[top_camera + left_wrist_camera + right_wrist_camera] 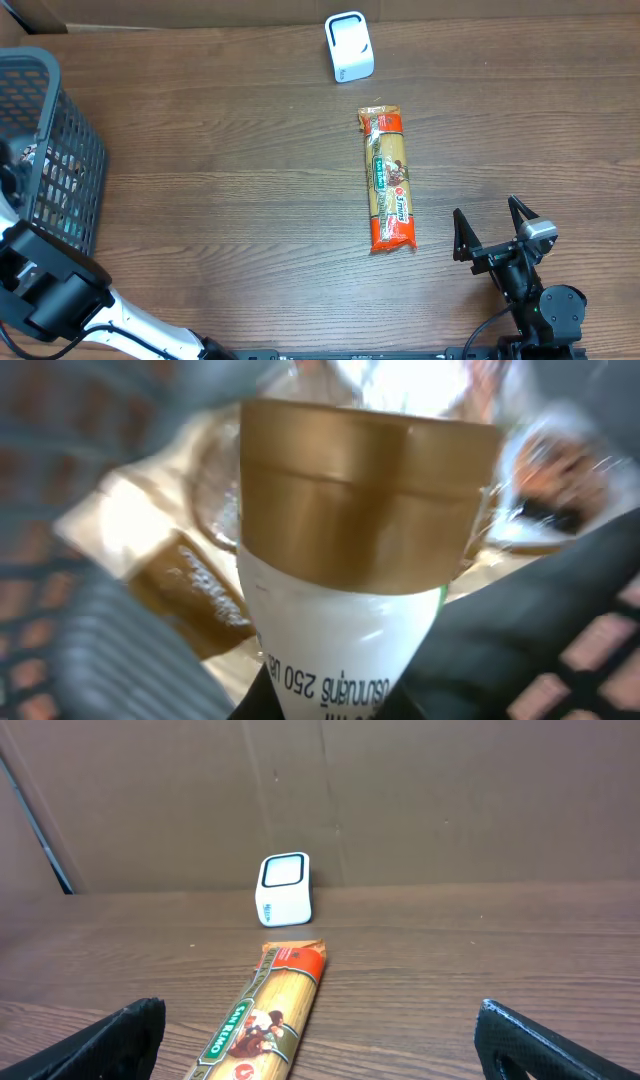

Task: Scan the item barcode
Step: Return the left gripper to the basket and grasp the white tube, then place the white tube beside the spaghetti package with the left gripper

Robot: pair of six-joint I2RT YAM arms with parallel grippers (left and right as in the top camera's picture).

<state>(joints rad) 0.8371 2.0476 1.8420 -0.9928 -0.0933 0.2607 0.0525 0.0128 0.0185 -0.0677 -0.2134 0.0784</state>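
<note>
Gold-capped tube (340, 650) sits clamped in left jaws inside basket (62, 150); right jaws apart.

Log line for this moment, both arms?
left gripper: shut on gold-capped container in basket | right gripper: open, empty | pasta pack: flat on table | scanner: beyond pack

Dark wood-grain table (200, 150), brown cardboard wall (450, 800) behind it, even soft light

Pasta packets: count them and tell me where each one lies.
1. The pasta packet lies on the table near the scanner. The basket may hide more.
</note>
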